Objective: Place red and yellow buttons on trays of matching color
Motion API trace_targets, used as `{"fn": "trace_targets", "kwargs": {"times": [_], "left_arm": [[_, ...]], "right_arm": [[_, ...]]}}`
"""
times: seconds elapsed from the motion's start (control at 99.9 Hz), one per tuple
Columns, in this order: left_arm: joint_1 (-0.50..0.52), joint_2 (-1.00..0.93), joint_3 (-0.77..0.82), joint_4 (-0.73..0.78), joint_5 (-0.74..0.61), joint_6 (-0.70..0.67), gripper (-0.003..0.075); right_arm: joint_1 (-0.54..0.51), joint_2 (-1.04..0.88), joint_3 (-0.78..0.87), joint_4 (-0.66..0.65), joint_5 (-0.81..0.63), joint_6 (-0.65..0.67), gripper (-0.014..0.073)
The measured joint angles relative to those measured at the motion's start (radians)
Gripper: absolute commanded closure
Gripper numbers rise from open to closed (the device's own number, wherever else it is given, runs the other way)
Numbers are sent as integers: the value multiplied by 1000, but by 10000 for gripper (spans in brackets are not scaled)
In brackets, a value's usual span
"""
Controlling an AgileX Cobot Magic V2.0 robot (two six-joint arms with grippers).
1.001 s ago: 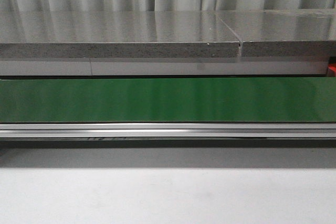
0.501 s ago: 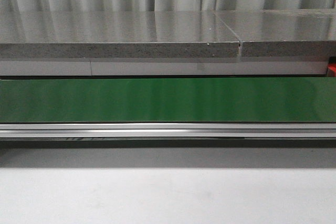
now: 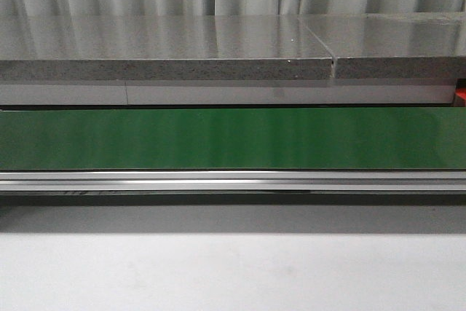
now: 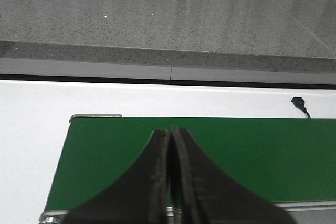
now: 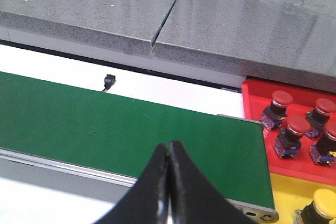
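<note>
While closed empty, both end effectors [image 4: 169, 182] [image 5: 167, 182] hover.

Your right hand [image 5: 168, 153] is closed over the belt [image 5: 121, 129]; four red buttons [image 5: 290, 132] sit in the red tray [image 5: 257, 95].

yellow tray [image 5: 294, 195] and yellow button [image 5: 321, 206] cut off by edge

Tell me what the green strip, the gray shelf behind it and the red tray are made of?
The green belt looks like smooth rubber or plastic sheet: flat, matte, with a soft sheen. The gray slab looks like polished stone or a stone-look composite: speckled grain, mirror-like reflections. The red tray seems to be molded plastic: even bright color, rounded rim. None can be known for certain from looks alone.
</note>
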Motion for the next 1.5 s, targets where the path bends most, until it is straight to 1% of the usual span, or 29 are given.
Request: {"fn": "trace_targets", "kwargs": {"times": [0.441, 0.551, 0.691, 0.741, 0.811, 0.961, 1.051, 1.221, 1.502], "left_arm": [[0, 0, 0, 0, 0, 0, 739], [0, 0, 0, 0, 0, 0, 739], [0, 0, 0, 0, 0, 0, 739], [0, 0, 0, 0, 0, 0, 739], [0, 0, 0, 0, 0, 0, 739], [0, 0, 0, 0, 0, 0, 739], [0, 0, 0, 0, 0, 0, 739], [0, 0, 0, 0, 0, 0, 739], [0, 0, 0, 0, 0, 0, 739]], "right_arm": [[1, 0, 5, -2, 0, -1, 662], [25, -2, 27, -2, -39, -1, 662], [78, -13, 64, -15, -122, 4, 662], [94, -22, 79, -42, -144, 24, 662], [112, -40, 108, -111, -163, 84, 662], [146, -99, 187, -321, -205, 304, 662], [155, -143, 232, -401, -230, 402, 662], [157, -207, 329, -436, -279, 450, 662], [157, -235, 492, -437, -428, 452, 662]]}}
